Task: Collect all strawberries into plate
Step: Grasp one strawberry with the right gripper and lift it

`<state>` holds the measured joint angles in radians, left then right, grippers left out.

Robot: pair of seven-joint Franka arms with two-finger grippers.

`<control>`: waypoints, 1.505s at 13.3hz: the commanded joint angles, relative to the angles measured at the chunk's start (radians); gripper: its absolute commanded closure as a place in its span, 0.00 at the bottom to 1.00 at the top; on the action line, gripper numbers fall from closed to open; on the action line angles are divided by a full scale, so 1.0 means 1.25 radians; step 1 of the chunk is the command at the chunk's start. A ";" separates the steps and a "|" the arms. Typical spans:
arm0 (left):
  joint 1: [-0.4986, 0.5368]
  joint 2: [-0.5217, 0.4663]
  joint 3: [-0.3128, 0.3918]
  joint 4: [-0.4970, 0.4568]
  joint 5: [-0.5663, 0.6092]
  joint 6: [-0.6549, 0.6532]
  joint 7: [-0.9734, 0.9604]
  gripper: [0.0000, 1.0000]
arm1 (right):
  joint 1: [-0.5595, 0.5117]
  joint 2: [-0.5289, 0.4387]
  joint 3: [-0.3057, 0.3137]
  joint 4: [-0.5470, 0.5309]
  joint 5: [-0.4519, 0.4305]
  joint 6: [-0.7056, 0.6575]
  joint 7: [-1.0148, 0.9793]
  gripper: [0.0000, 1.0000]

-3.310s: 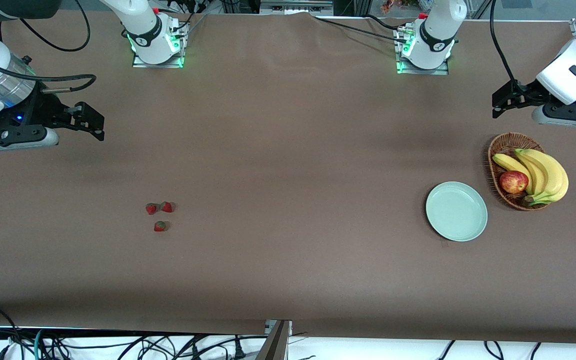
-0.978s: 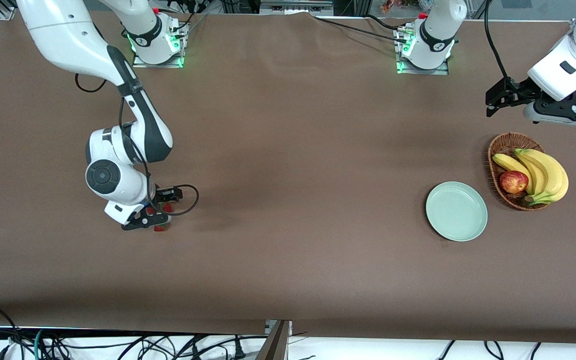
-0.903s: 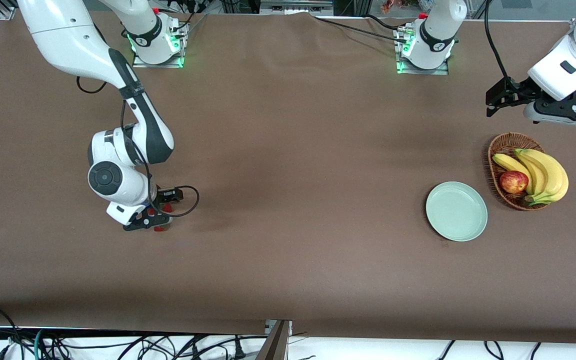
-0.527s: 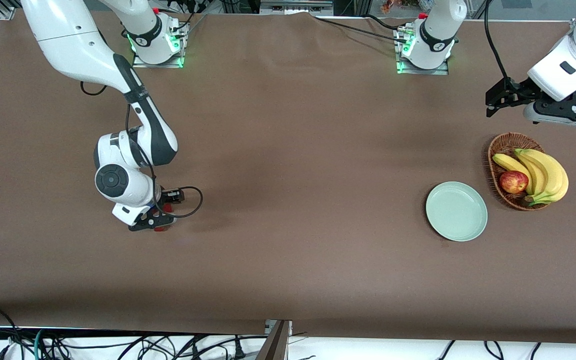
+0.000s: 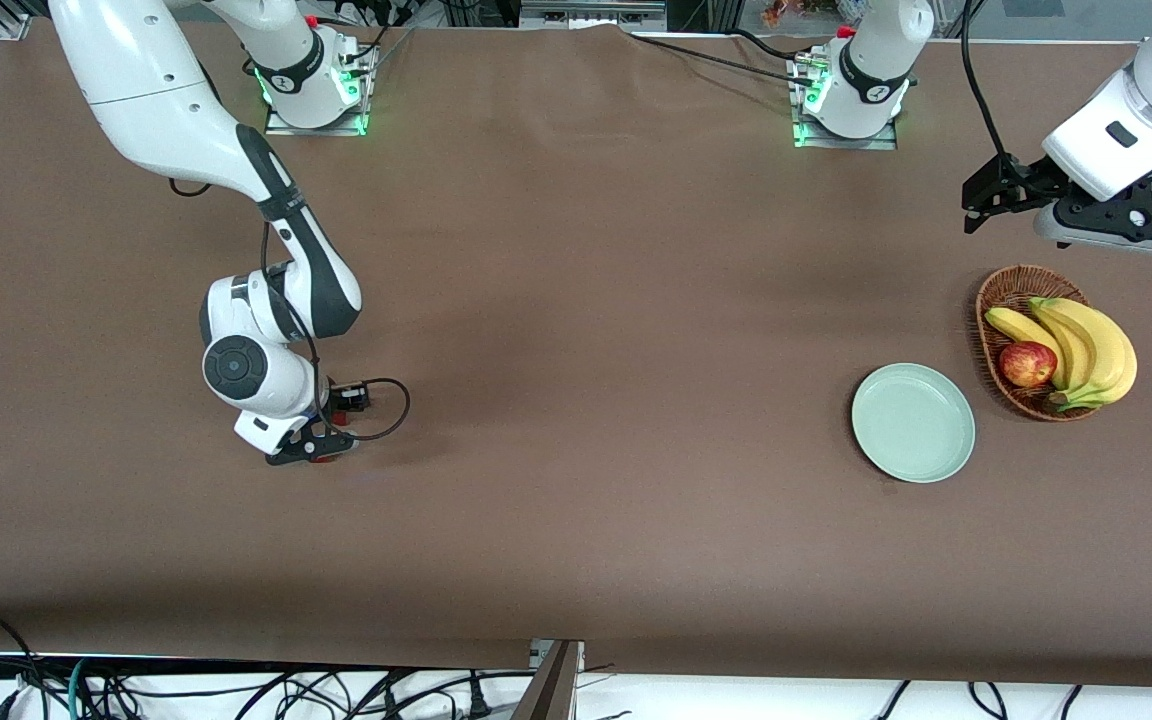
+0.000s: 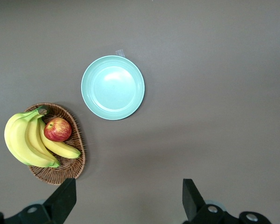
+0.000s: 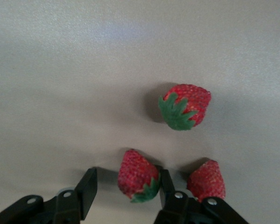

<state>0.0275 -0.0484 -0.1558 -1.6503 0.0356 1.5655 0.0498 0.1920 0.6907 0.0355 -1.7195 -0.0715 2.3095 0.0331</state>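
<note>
Three small red strawberries lie close together on the brown table at the right arm's end. In the right wrist view my right gripper (image 7: 127, 179) is down at the table, its fingers on either side of one strawberry (image 7: 137, 179). One finger touches the berry; a gap shows at the other finger. A second strawberry (image 7: 206, 180) lies just outside the touching finger, and a third (image 7: 186, 111) lies apart. In the front view the right gripper (image 5: 321, 452) hides most of them. The mint-green plate (image 5: 913, 422) is empty. My left gripper (image 5: 976, 195) waits open, above the table by the basket.
A wicker basket (image 5: 1011, 290) with bananas (image 5: 1086, 345) and a red apple (image 5: 1027, 363) stands beside the plate, at the left arm's end. The left wrist view shows the plate (image 6: 113, 87) and basket (image 6: 70, 170) from above. The table's front edge carries cables.
The right arm came down onto the strawberries and drifted slightly toward the left arm's end. Its fingers have narrowed around one berry. The left arm barely moved.
</note>
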 commanded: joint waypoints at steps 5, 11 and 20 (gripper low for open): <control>0.001 0.017 -0.002 0.032 -0.016 -0.019 -0.002 0.00 | 0.003 0.002 0.004 0.040 0.006 -0.012 0.014 0.87; 0.000 0.024 -0.003 0.032 -0.016 -0.019 0.002 0.00 | 0.133 0.019 0.004 0.133 0.120 -0.035 0.188 0.87; 0.000 0.024 -0.002 0.032 -0.017 -0.019 0.002 0.00 | 0.445 0.212 0.002 0.391 0.117 0.100 0.773 0.85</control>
<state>0.0265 -0.0346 -0.1572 -1.6490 0.0356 1.5654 0.0498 0.6870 0.8539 0.0514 -1.3347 0.0642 2.3749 0.8869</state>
